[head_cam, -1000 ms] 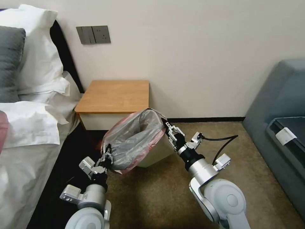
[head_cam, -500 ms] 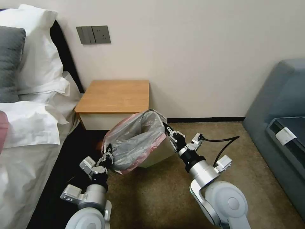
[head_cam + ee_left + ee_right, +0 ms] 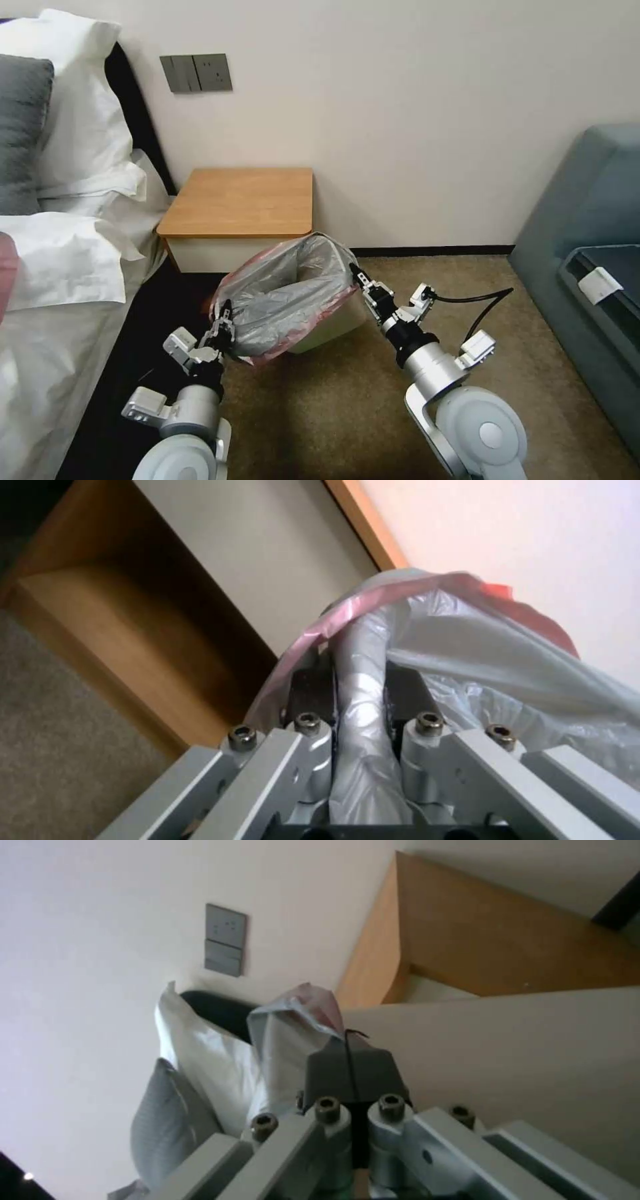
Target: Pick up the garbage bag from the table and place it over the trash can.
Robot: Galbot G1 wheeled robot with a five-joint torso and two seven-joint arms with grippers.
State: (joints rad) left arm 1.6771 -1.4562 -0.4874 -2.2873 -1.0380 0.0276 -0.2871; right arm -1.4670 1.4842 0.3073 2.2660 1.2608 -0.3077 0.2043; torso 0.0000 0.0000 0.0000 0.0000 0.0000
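On the carpet, head view: bin [image 3: 337, 323] beside the table's [image 3: 240, 200] front right corner, by the wall; bag [image 3: 287, 300] stretched open over the bin's mouth, pink rim draped down its near side
Left gripper, head view: left gripper [image 3: 223, 328] at the bag's near left edge, clenched on the plastic
Right gripper, head view: right gripper [image 3: 363, 281] at the bag's right edge, against the bin's rim, pinching the bag
Left wrist view: left gripper [image 3: 360, 690] has its fingers [image 3: 310, 687] squeezed on a bunched fold of bag [image 3: 467, 645]; pink rim arches above; table [image 3: 133, 605], drawer front and open shelf behind
Right wrist view: right gripper [image 3: 350, 1065] has its fingers pressed together on a thin edge of bag [image 3: 287, 1035]; bin wall [image 3: 520, 1060] just beside; table [image 3: 480, 940] beyond; wall switch [image 3: 225, 939] on the wall
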